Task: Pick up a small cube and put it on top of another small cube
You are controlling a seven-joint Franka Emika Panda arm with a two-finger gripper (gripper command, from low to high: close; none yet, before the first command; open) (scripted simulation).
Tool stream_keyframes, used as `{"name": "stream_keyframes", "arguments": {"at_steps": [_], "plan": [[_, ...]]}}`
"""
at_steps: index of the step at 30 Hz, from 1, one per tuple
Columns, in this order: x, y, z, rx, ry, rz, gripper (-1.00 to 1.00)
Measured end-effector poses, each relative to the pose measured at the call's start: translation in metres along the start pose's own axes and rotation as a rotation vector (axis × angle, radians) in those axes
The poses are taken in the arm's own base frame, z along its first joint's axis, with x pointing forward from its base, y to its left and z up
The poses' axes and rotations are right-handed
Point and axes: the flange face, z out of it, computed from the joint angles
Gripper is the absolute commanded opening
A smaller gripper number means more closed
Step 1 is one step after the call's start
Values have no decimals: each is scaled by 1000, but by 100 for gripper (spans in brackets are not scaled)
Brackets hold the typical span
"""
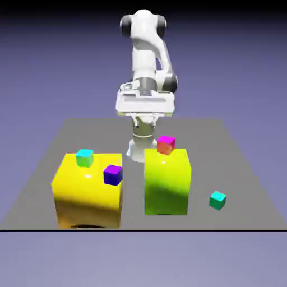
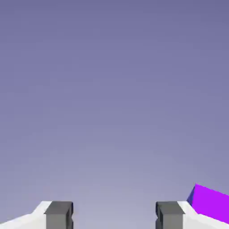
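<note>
Tool (image 2: pixel 114 215) spread, nothing between tips. Teal cube (image 1: pixel 217 200) sits on table (image 1: pixel 235 168) at the exterior view's right, beside green block (image 1: pixel 166 188). Risk: swinging over low could knock the magenta-topped cube (image 1: pixel 166 145) off the block or clip the block itself.

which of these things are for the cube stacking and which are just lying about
For the job:
- teal cube, likely
- open hand
- one other small cube, unclear which: purple, magenta-topped or cyan-topped

Just lying about:
- yellow block
- yellow-green block
</note>
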Motion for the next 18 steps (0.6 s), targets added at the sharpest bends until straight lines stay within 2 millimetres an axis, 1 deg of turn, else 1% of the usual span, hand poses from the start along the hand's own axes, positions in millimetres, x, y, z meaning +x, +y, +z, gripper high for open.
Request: {"name": "stream_keyframes", "arguments": {"at_steps": [3,5,8,12,13,14,16,18], "plan": [[-23,-38,29,-66,-122,-258,0],[-49,-56,50,-114,-198,-430,0],[-95,-78,80,-184,-301,-689,0],[-160,-98,115,-270,-416,-1037,0],[-177,-102,122,-288,-441,-1127,0],[-200,-108,127,-300,-463,-1226,0],[-226,-109,142,-348,-501,-1383,0],[-264,-115,151,-378,-528,-1567,0]]}}
